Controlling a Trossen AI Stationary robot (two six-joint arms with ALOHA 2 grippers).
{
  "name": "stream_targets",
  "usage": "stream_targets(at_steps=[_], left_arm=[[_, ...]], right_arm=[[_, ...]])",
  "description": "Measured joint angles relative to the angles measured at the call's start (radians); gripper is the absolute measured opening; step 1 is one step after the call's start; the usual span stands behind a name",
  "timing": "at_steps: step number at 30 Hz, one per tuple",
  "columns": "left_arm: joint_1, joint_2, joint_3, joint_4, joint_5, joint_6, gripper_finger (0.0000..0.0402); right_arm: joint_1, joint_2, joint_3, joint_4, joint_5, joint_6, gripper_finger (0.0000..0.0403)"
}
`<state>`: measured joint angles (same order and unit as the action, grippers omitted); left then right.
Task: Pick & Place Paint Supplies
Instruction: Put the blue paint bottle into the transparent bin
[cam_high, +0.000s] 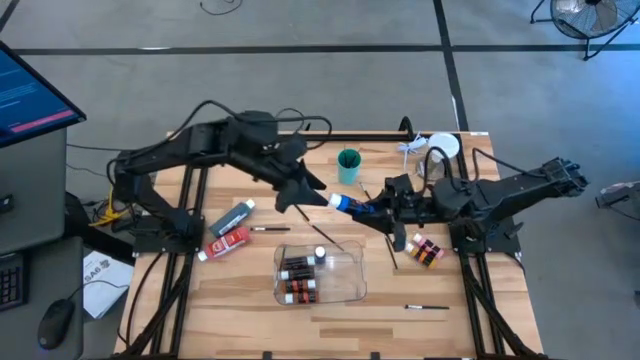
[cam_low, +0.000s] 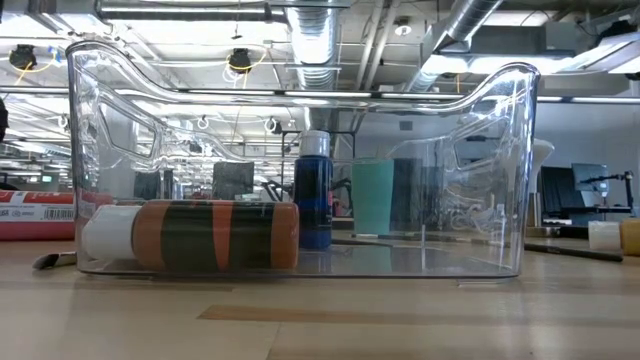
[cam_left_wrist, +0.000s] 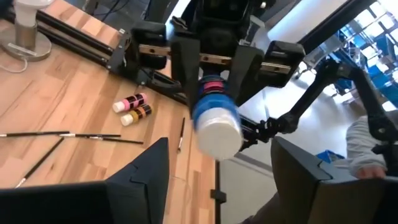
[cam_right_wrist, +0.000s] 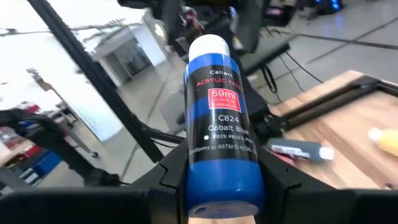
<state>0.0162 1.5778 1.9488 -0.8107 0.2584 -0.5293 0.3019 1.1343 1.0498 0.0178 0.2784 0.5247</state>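
Here the right gripper (cam_high: 375, 208) is clamped on a blue acrylic paint bottle with a white cap (cam_high: 347, 203), holding it above the middle of the wooden counter (cam_high: 250, 300). In the right wrist view the bottle (cam_right_wrist: 221, 134) sits squeezed between that gripper's two dark fingers, its label reading "Cobalt Blue". The left gripper (cam_high: 300, 192) is just beside the bottle's white cap, and its fingers (cam_left_wrist: 146, 177) stand apart on either side of the cap without touching it, as the left wrist view shows.

A clear rectangular plastic tray (cam_high: 352, 262) lies near the middle of the counter's front half, with small brown and red paint bottles with white caps (cam_high: 298, 278) lying inside it. In the low view one such bottle (cam_low: 190, 235) lies on its side on the tray's floor. A teal cup (cam_high: 349, 165) stands toward the back edge. A grey paint tube (cam_high: 232, 217) and a red paint tube (cam_high: 226, 243) lie side by side toward the left edge. Two more small bottles (cam_high: 424, 250) lie toward the right edge, under the right arm. Thin dark-handled paint brushes (cam_high: 328, 235) are scattered over the counter, one (cam_high: 426, 307) near the front right corner.
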Motion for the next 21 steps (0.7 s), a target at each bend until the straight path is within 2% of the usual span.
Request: stream_targets(at_steps=[21], left_arm=[[-0.005,0.05,0.0,0.088,-0.004,0.0,0.0182]], right_arm=[[-0.059,-0.001,0.0,-0.01,-0.045,-0.008,0.0106]])
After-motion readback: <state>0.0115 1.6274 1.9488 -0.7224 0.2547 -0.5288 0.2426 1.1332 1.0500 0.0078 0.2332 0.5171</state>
